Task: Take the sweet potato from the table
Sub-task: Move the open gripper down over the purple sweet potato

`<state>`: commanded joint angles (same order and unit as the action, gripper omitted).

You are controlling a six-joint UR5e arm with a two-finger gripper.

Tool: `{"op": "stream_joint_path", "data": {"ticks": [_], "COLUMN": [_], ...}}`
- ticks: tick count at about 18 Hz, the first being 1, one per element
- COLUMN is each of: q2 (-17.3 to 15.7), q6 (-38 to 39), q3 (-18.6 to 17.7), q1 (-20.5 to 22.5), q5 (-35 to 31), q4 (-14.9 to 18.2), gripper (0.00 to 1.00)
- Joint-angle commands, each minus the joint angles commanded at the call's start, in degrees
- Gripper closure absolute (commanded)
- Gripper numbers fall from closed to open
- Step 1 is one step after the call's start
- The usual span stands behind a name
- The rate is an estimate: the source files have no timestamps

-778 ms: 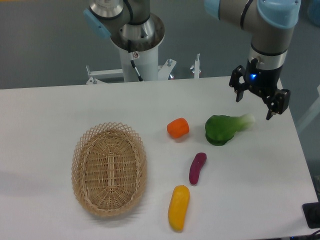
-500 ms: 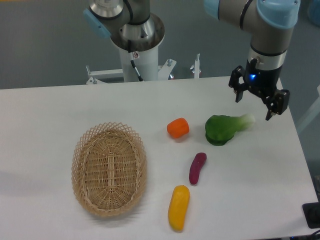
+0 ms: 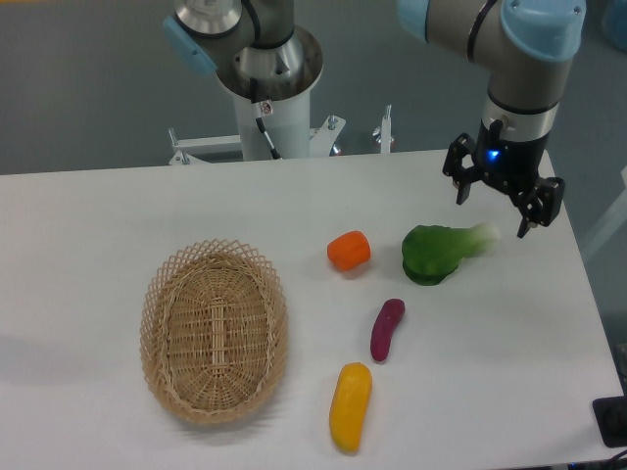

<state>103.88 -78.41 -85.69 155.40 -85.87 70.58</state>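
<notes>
Gripper (image 3: 495,208) hangs over table (image 3: 98,215) at 2 o'clock, fingers spread wide, nothing held. Sweet potato (image 3: 386,329) lies flat centre-right, btwn orange piece (image 3: 349,251) at 11 and yellow piece (image 3: 351,406) at 7.

Plain grey floor (image 3: 88,88) behind

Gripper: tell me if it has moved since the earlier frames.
Yes. The gripper has shifted slightly left, judged against the green vegetable, which stays put on the table. Its fingers are spread, holding nothing.
</notes>
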Motion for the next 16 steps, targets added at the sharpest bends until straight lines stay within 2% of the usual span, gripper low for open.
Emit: {"op": "stream_joint_path", "data": {"ticks": [4,6,7,10,12,16], "q2": [2.02,2.46,2.98,4.57,5.80,8.87], "q6": [9.49,10.82,10.83,10.48,10.13,10.39], "q3": [-1.05,-2.36,-3.68,-9.82,-12.82,-13.27], "q1": [-3.34,-4.05,-4.22,-5.19,-5.37,-6.51], "q5": [-0.35,-0.35,-0.27,-0.18,-0.26,-0.35], "q4": [-0.44,-0.96,-2.45,-12.44,-16.95,-17.75], "gripper": [0.00,0.00,0.00,0.00,0.00,0.00]}}
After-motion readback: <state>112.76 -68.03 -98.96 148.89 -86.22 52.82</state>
